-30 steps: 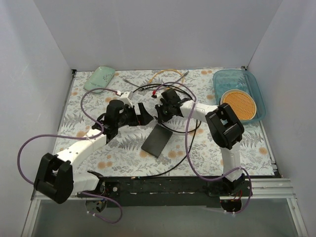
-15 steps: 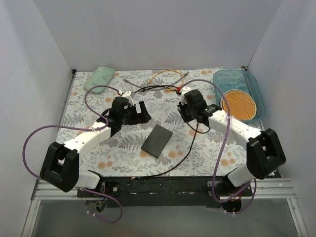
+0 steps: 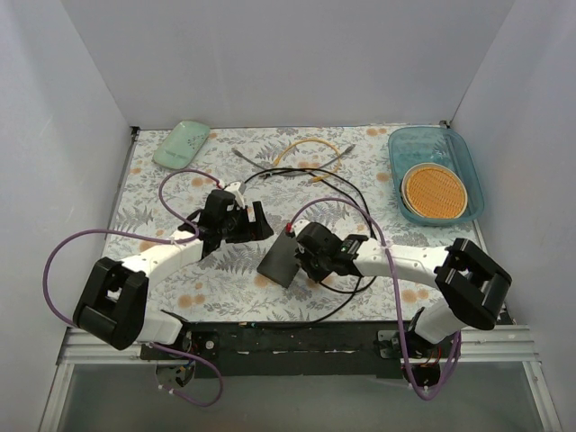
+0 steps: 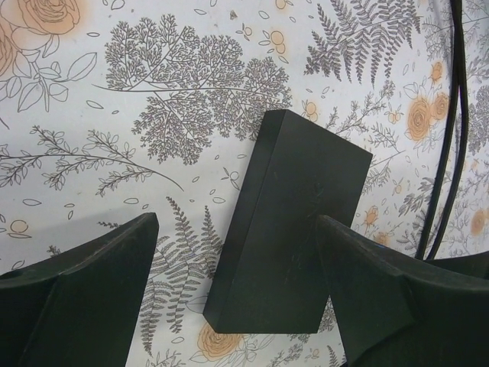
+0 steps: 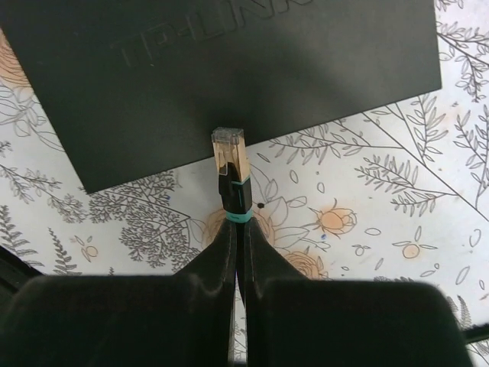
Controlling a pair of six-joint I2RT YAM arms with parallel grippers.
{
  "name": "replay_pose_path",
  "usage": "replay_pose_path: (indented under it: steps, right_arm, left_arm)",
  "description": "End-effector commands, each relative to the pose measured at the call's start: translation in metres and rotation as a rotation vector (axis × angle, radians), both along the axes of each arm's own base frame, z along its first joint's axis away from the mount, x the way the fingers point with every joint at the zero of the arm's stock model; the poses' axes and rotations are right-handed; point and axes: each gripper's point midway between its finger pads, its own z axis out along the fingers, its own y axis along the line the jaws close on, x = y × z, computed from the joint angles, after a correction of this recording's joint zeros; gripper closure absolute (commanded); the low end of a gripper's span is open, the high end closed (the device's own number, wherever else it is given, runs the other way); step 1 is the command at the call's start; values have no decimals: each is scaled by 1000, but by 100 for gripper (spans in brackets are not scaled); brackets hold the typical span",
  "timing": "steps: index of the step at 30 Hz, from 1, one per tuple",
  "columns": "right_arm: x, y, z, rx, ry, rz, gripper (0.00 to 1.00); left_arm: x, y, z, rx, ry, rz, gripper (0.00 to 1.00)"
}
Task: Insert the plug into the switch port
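The switch (image 3: 282, 261) is a flat dark grey box lying on the flowered mat; its sockets do not show. My right gripper (image 3: 301, 253) is at its right side, shut on the plug (image 5: 231, 162), which has a gold and clear tip and a black boot with a teal band. The plug's tip reaches the edge of the switch (image 5: 229, 69). My left gripper (image 3: 256, 222) hangs just behind the switch, open. In the left wrist view the gripper (image 4: 237, 223) has one dark finger on each side of the switch (image 4: 290, 229), the left one clearly apart from it.
The plug's black cable (image 3: 346, 202) loops over the mat behind the right arm. At the back lie an orange cable (image 3: 310, 144), a mint green tray (image 3: 182, 142) and a teal tray (image 3: 468, 171) holding an orange disc (image 3: 436, 192). White walls stand on three sides.
My right arm has swung from the back middle round to the near right of the switch, carrying the plug to its edge. The left gripper has shifted slightly nearer the switch.
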Motion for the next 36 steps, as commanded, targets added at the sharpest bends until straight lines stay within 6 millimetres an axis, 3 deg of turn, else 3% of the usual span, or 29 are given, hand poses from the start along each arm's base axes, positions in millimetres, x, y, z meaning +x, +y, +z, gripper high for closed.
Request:
replay_pose_path:
  steps: [1, 7, 13, 18, 22, 27, 36]
  right_arm:
    - [-13, 10, -7, 29, 32, -6, 99]
    - [-29, 11, -11, 1, 33, 23, 99]
    - [-35, 3, 5, 55, 3, -8, 99]
    - [-44, -7, -10, 16, 35, 14, 99]
    - [-49, -2, -19, 21, 62, 48, 99]
    - [-59, 1, -29, 9, 123, 85, 99]
    - [-67, 15, -25, 18, 198, 107, 99]
  left_arm:
    - [-3, -4, -3, -24, -3, -20, 16]
    - [-6, -11, -12, -50, 16, -48, 21]
    - [-7, -16, -24, -61, 38, -68, 25]
    - [-10, -20, -30, -66, 52, -85, 30]
    - [-12, -25, -37, -68, 74, -96, 36]
    - [-14, -28, -43, -58, 84, -98, 36]
    - [-18, -32, -49, -33, 86, -107, 37]
